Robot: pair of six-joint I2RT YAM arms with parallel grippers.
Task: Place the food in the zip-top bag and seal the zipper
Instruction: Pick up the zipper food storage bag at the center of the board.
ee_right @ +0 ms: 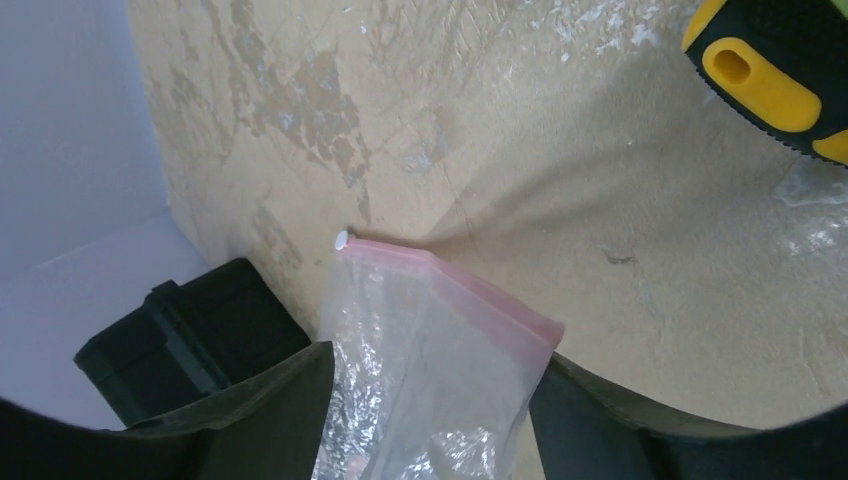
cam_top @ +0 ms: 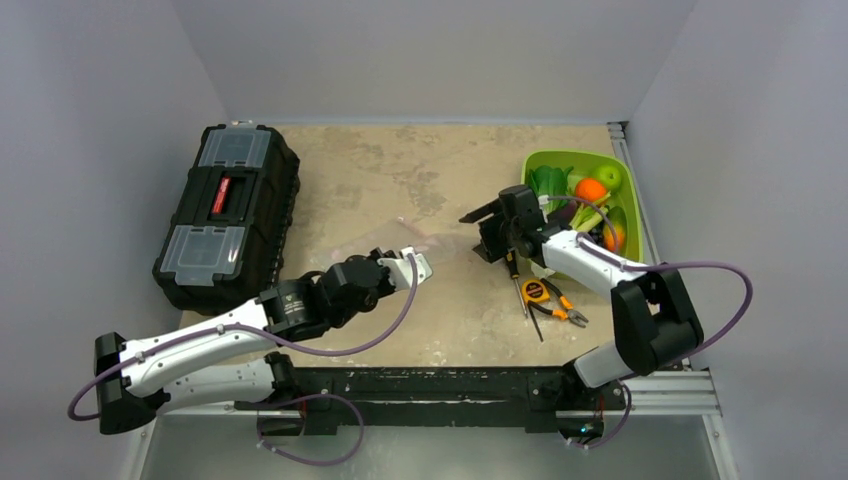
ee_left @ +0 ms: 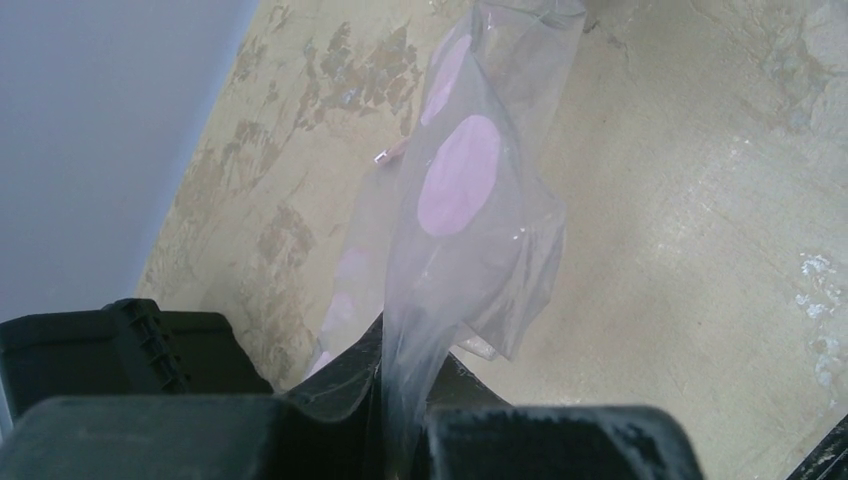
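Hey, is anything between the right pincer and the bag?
Nothing visible. The bag lies with its zipper inside the open right pincer; the left pincer is shut on the bag.

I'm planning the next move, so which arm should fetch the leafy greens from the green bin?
Probably right. The right gripper sits beside the green bin with the leafy greens, jaws apart. The left gripper is clamped on the zip-top bag, farther away.

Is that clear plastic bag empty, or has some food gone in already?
Empty: the zip-top bag hangs flat and see-through, nothing inside, and the leafy greens lie in the lime-green bin.
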